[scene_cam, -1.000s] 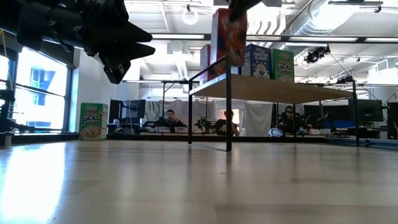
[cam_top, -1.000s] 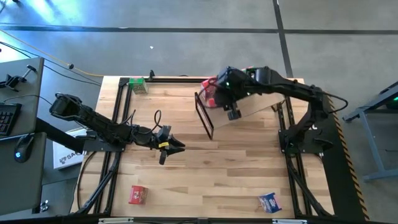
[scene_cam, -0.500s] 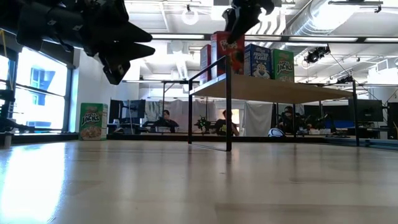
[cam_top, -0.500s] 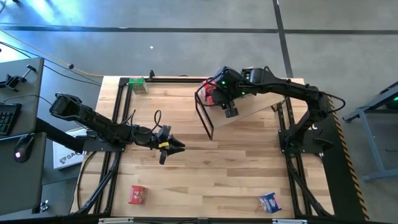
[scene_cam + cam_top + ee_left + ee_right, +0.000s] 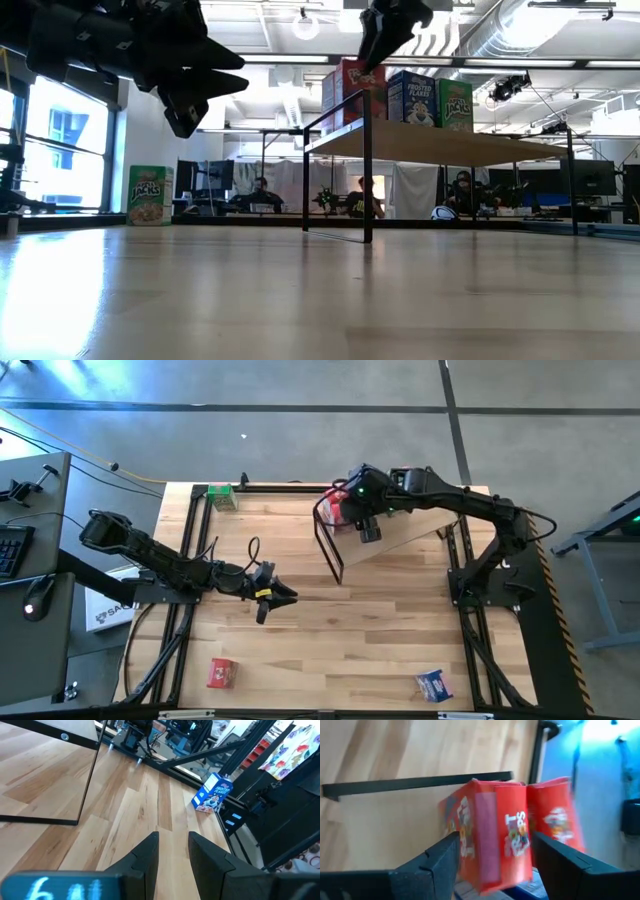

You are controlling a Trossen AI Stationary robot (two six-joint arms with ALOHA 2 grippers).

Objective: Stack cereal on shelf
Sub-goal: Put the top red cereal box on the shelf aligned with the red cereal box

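Right gripper [image 5: 492, 865]: jaws stood about half open at a red cereal box [image 5: 492, 837]. In the low view the box stood on the shelf [image 5: 440, 145] at its front corner, upper centre of frame, beside a second red box [image 5: 555, 822], with a blue box [image 5: 412, 98] and a green box [image 5: 455, 103] further right.

Risks, judged: a finger could clip the box on the way out and topple it off the near edge, since it sat close to the black frame [image 5: 330, 550].

Left gripper [image 5: 170, 850]: jaws nearly closed and empty, mid-left of the high view. Still on the tabletop [image 5: 380, 630]: red box [image 5: 221, 673] lower left, blue box [image 5: 434, 684] lower right, green box [image 5: 220, 498] upper left.
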